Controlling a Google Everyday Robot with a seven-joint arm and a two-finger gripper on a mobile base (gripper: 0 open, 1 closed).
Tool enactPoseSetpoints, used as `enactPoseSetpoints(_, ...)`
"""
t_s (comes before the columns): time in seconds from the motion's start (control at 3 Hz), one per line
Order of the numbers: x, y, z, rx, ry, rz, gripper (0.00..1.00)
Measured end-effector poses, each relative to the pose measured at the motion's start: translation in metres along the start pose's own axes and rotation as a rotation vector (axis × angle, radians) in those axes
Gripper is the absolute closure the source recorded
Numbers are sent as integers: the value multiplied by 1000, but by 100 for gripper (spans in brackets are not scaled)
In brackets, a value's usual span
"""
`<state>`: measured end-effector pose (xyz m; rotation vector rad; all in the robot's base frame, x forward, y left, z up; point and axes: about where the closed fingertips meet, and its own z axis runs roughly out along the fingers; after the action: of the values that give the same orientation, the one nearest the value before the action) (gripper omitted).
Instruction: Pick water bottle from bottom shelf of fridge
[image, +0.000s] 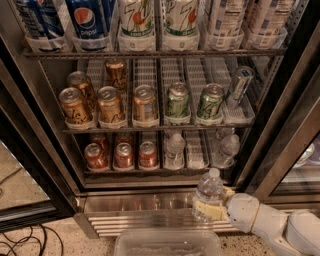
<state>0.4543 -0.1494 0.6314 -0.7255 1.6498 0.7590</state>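
Observation:
My gripper (214, 204) is shut on a water bottle (208, 192), a small clear one with a white cap, held upright in front of the fridge's steel vent grille (140, 220), below and outside the bottom shelf (155, 170). Two more water bottles (175, 149) (227, 148) stand on the bottom shelf, with three red cans (122, 155) to their left. The lane between the two bottles is bare. My white arm (270, 225) comes in from the lower right.
The middle rack holds gold cans (110, 105), green cans (177, 100) and a tilted silver can (239, 87). Large cans (135, 20) fill the top rack. A clear plastic bin (167, 243) sits on the floor below. Dark door frames (285, 115) flank the opening; cables (25, 245) lie at left.

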Motion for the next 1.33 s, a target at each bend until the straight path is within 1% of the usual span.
enactPoseSetpoints(0.33,-11,32,1,-131,-21,-21,100)
enactPoseSetpoints(0.67,-24,56,-3,-230,-53,-39,100)
enactPoseSetpoints(1.0,-37,73,-6,-305,-86,-56,100)
enactPoseSetpoints(1.33,-52,85,-8,-366,-111,-79,100)
